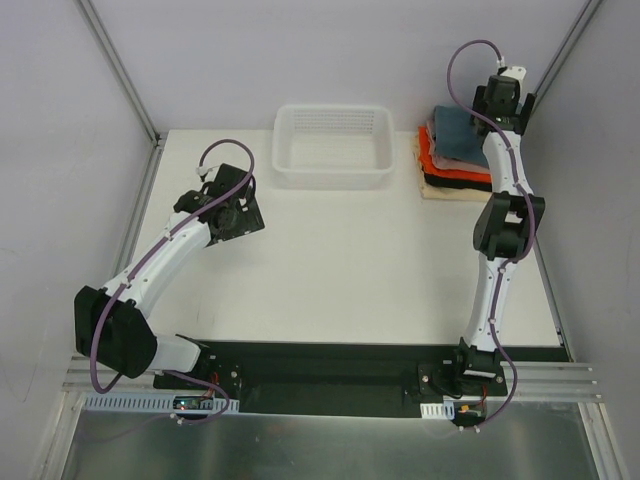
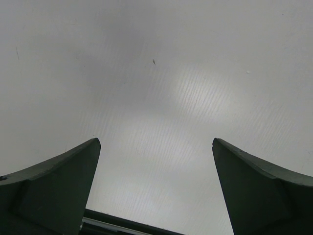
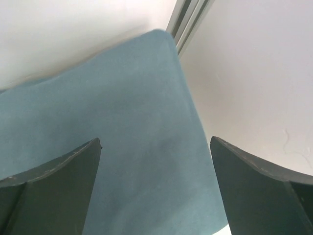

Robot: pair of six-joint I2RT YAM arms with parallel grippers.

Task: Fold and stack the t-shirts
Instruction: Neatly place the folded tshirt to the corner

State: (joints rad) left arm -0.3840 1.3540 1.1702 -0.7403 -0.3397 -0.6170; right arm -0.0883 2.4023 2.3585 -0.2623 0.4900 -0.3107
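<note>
A stack of folded t-shirts stands at the back right of the table. The slate blue-grey shirt [image 1: 456, 128] lies on top, above dusty-pink, orange-red [image 1: 440, 160], black and cream layers. My right gripper [image 1: 503, 100] hovers over the stack, open and empty; in the right wrist view the blue-grey shirt [image 3: 122, 147] fills the space between and below its fingers [image 3: 54, 191]. My left gripper [image 1: 232, 212] is open and empty over bare table at the left; its wrist view shows only white table between the fingers [image 2: 54, 191].
A white plastic mesh basket [image 1: 333, 147] stands at the back middle, left of the stack. Grey walls and metal frame rails [image 1: 118, 70] enclose the table. A black strip [image 1: 330, 360] runs along the near edge between the arm bases.
</note>
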